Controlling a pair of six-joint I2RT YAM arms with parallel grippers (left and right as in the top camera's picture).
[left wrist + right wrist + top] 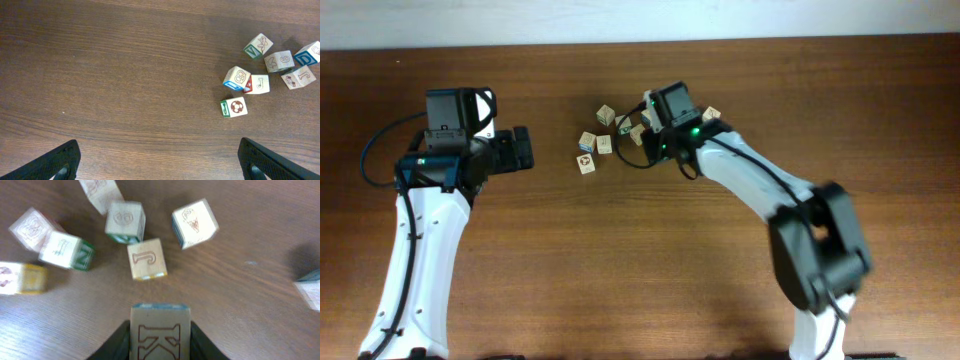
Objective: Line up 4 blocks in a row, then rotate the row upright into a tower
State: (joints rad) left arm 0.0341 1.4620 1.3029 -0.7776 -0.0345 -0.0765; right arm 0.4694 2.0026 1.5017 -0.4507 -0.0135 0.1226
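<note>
The right gripper [649, 118] hangs over the loose cluster of blocks [605, 143] on the far middle of the table [620, 260]. From overhead its jaws are hidden under the black wrist housing. The left gripper [523, 148] sits well apart from the cluster, to its left, over bare wood. Both arms are smooth white shells with black joints.

In the left wrist view, the left gripper [162, 162] stands spread wide. Its two matte black fingertips [65, 160] reach only into the lower corners, with nothing between them. The table [100, 75] is dark brown wood with fine straight grain. Seven pale wooden cubes lie at the upper right. A soccer-ball block [233, 107] with a green side lies nearest and alone. A number 8 block [236, 78] with a blue edge touches a neighbour. A D block [307, 52] is cut off by the frame edge.

In the right wrist view, the right gripper [160, 342] is closed on the K block [160, 332], its dark fingers [117, 342] pressed against both sides. The cube is square-cornered raw wood with a brown outlined letter and a teal top edge. Just beyond it lies a J block [146, 258], apart from it. An ice-cream block [195, 223] is tilted beyond that. To the left is a green-sided block [67, 251]. The other cubes are blurred.
</note>
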